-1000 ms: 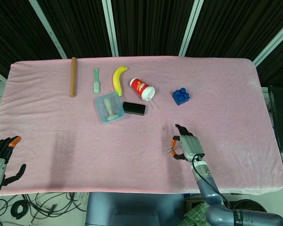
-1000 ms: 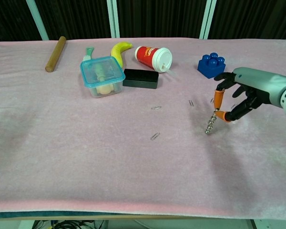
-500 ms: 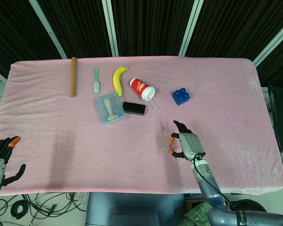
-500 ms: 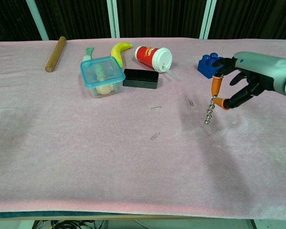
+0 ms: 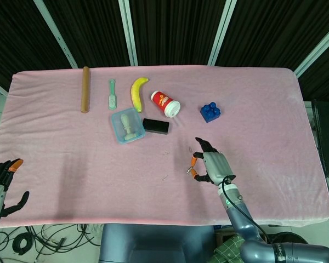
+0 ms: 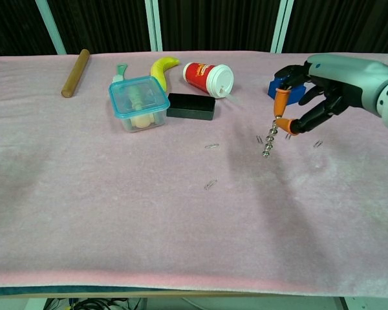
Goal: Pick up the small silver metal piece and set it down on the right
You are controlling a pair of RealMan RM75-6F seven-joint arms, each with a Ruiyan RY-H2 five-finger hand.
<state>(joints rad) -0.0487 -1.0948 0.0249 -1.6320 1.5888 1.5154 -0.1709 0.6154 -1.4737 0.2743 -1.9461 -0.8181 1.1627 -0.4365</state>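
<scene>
The small silver metal piece is a short beaded strand, dangling above the pink cloth. My right hand pinches its top end between two orange fingertips, with the other fingers close together. In the head view the same right hand hovers right of the table's middle, and the silver piece shows as a speck at its fingertips. My left hand hangs off the table's near left corner, fingers apart and holding nothing.
A blue block sits just behind the right hand. Small paper clips lie scattered mid-table. A red cup, black box, teal container, banana and wooden rod line the back left.
My right hand has risen and drifted toward the table's middle, carrying the silver piece, which now hangs free of the cloth. The left hand has barely moved.
</scene>
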